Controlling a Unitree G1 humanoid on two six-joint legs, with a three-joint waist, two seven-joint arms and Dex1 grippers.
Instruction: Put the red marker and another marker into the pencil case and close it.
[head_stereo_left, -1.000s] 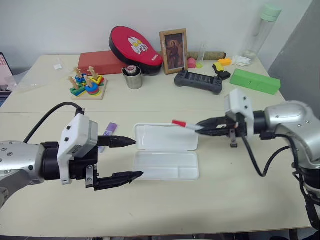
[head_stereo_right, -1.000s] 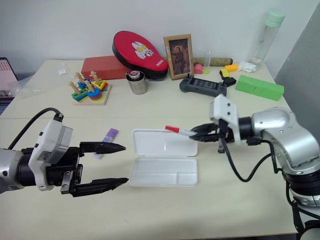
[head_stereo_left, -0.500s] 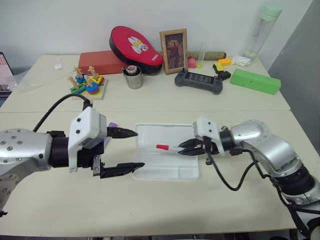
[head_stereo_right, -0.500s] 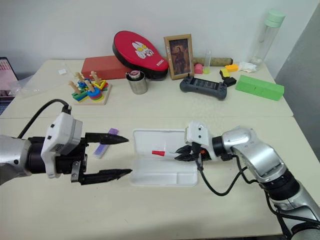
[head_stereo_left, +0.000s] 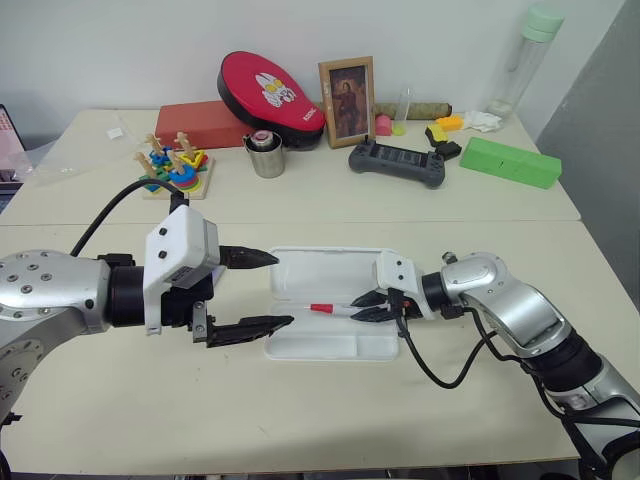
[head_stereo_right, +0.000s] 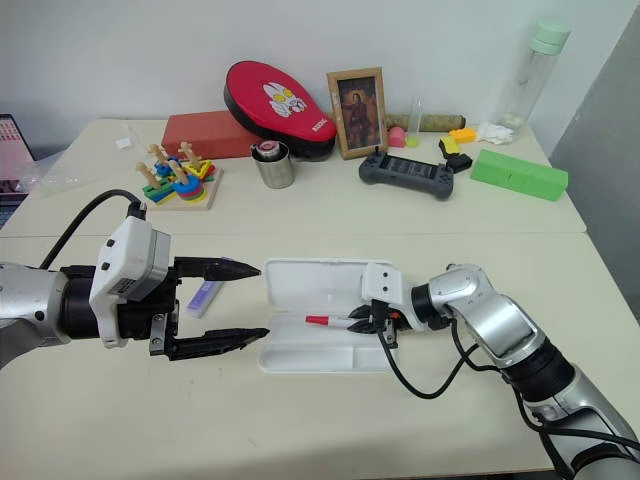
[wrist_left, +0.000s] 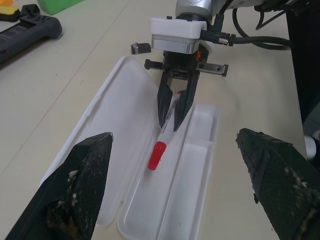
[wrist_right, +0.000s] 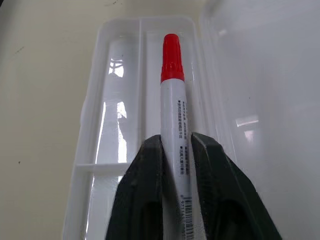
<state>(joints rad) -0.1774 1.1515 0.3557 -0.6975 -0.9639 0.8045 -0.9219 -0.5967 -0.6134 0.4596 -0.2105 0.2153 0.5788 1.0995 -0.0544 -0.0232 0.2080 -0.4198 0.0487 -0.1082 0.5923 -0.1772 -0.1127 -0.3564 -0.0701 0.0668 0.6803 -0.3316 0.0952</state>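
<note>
The red marker (wrist_right: 172, 135) sits between right claw (head_stereo_left: 368, 306) fingers, grip unclear; left claw (head_stereo_left: 262, 292) gapes empty, partly hiding the purple highlighter (head_stereo_right: 207, 294).

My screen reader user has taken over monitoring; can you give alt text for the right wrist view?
The right gripper has the red marker between its two black fingers, red cap pointing away, low over the open pencil case. The marker lies along the tray's divided compartments, with the case's lid beside it.

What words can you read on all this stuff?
red marker: tiny black print and a barcode along the barrel, too small to read.
round red pad: a white picture, no readable words.
No other text can be read.
</note>
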